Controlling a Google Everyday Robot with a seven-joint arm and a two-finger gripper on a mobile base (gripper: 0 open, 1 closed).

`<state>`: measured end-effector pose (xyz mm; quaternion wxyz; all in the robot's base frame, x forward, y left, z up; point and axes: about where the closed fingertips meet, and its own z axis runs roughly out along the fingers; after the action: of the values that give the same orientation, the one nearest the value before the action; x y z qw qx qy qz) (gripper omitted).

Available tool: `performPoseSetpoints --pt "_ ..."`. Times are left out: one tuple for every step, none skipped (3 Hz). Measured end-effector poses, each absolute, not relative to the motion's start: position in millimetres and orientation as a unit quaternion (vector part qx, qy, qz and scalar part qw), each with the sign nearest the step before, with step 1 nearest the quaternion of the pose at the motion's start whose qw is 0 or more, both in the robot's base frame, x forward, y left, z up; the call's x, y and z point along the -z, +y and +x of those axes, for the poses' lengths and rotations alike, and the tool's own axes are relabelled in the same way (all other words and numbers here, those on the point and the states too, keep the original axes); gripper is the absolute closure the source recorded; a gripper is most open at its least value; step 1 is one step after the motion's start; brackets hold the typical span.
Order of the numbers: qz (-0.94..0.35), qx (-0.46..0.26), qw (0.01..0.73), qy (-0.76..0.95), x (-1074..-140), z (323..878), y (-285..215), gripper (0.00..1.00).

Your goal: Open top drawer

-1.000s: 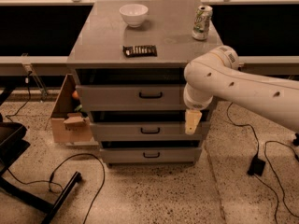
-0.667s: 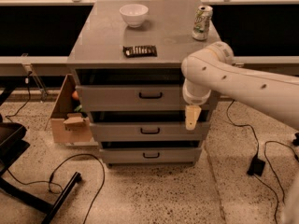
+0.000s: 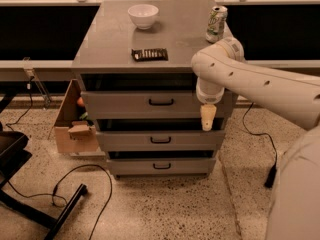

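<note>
The grey cabinet [image 3: 150,39] stands in the middle of the camera view with three drawers. The top drawer [image 3: 120,105] is the tallest, with a flat grey front and a small black bar handle [image 3: 161,102]; a dark gap shows above its front. Two shorter drawers [image 3: 130,140] sit below it. My gripper [image 3: 207,118] hangs pointing down from the white arm [image 3: 235,74], in front of the right end of the top drawer's front, well to the right of the handle and a little lower. It holds nothing that I can see.
On the cabinet top are a white bowl [image 3: 143,15], a drink can [image 3: 216,23] and a flat black object [image 3: 149,54]. An open cardboard box [image 3: 70,126] stands to the cabinet's left. Cables [image 3: 80,184] and a black chair base [image 3: 30,204] lie on the floor at the left.
My gripper has moved a little in front of the right end of the top drawer, and the arm's elbow has shifted slightly left. The drawers have not moved.
</note>
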<state>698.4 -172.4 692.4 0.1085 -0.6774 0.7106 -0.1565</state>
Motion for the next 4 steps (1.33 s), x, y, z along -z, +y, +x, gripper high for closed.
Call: performPoseSetpoints --pt "-0.673 0.151 0.095 0.718 -680.2 705.9 -179.7 0.04" --pt "-0.669 0.145 0.089 0.724 -673.0 708.0 -184.0 0.27" --pt "-0.666 0.137 0.082 0.728 -666.7 708.4 -186.8 0.50" --pt "-0.664 0.135 0.080 0.731 -667.8 707.8 -188.9 0.73"
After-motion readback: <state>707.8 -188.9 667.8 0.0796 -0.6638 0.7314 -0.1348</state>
